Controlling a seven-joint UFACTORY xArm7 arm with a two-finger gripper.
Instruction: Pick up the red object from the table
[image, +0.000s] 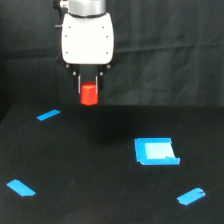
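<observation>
near the top centre of the frame the gripper (89, 89) pinches the red object (89, 94) above the table (100, 200), and since only its upper part seems clamped, a jolt could likely let it slip and drop straight down onto the table.

A blue square piece (156, 151) lies flat at about four o'clock from frame centre, its middle paler than its edges. Three blue tape strips mark the surface: one (48, 115) at nine o'clock, one (21, 188) at eight o'clock, one (190, 196) at five o'clock. A black cloth backdrop (170, 45) hangs behind.
</observation>
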